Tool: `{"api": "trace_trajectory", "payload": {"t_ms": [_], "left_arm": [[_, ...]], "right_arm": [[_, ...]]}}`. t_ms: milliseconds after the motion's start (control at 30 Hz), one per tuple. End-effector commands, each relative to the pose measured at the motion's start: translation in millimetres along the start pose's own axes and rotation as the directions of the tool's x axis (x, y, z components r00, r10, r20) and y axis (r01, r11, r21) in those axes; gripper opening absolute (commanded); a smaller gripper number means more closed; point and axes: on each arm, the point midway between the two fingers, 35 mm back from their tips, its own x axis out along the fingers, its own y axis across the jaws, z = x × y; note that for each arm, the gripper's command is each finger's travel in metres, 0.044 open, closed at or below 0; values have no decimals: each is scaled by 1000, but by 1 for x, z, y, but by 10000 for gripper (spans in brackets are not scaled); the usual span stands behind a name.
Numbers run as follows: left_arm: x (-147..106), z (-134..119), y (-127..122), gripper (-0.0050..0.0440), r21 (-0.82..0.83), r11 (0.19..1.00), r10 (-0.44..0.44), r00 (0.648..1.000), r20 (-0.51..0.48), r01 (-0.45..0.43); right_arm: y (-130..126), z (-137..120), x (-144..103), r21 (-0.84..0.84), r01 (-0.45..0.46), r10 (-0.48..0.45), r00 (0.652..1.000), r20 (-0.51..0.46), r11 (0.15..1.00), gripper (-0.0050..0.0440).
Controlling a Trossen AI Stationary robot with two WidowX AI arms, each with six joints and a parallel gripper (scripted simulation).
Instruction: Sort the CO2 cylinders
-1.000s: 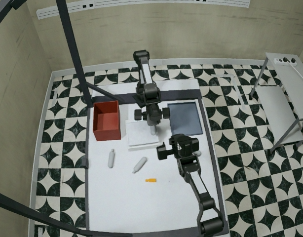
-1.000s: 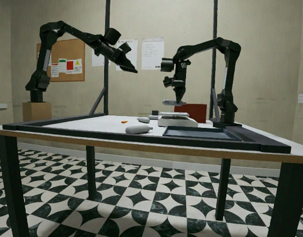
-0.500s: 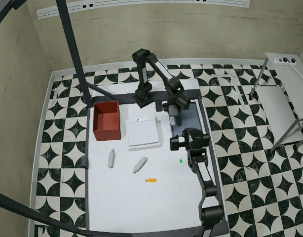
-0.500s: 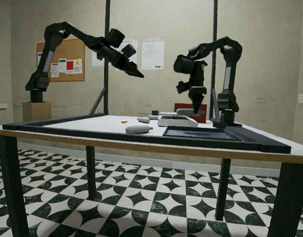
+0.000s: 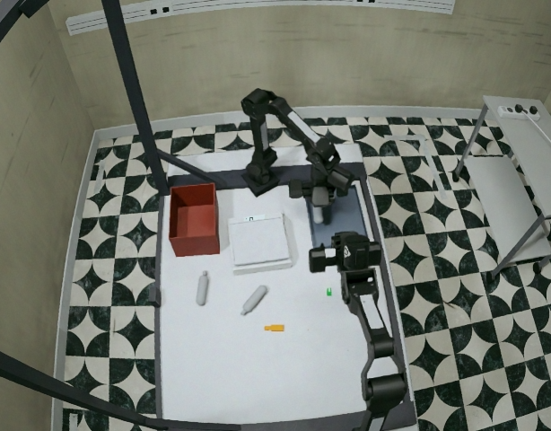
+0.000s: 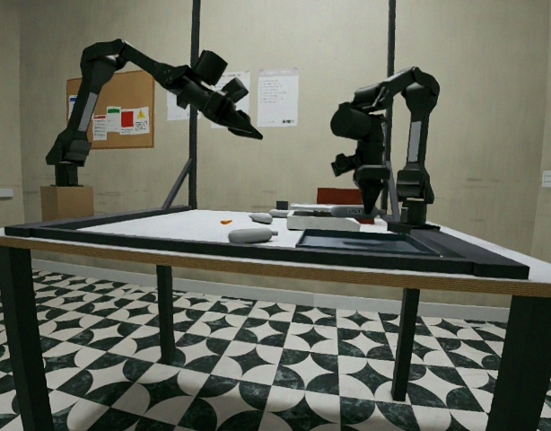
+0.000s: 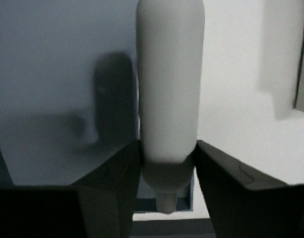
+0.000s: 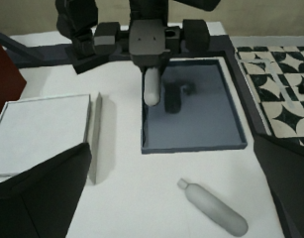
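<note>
Tray (image 5: 343,229) (image 6: 359,233) (image 7: 38,149) (image 8: 206,119) beneath one held cylinder (image 5: 318,215) (image 6: 343,211) (image 7: 170,84) (image 8: 152,87)

The left gripper (image 5: 319,208) (image 6: 369,208) (image 7: 166,147) (image 8: 152,74) points straight down, fingers clamped; the right gripper (image 6: 260,136) (image 8: 172,146) (held higher, angled forward and down) gapes wide.

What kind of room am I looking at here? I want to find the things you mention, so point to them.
Probably a lab or workshop test cell: two robot arms share a framed workbench (image 5: 266,380) (image 6: 141,221), a pinboard (image 6: 113,85) of notices hangs behind, and a power strip (image 5: 517,112) sits on a side table.
</note>
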Motion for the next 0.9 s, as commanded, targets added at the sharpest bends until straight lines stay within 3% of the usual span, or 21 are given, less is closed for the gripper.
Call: {"api": "trace_trajectory", "payload": {"t_ms": [0,300,633,867], "left_arm": [[3,0,1,-50,7,1000,2,1000,6,-2],[20,0,0,-50,7,1000,2,1000,6,-2],[14,6,7,-50,7,1000,22,1000,22,-22],[29,-3,-4,-50,7,1000,17,1000,19,-18]], "right_arm": [[0,16,-8,1,0,0,999,38,1000,440],[0,16,-8,1,0,0,999,38,1000,440],[0,16,-8,1,0,0,999,38,1000,440],[0,16,-8,1,0,0,999,38,1000,440]]}}
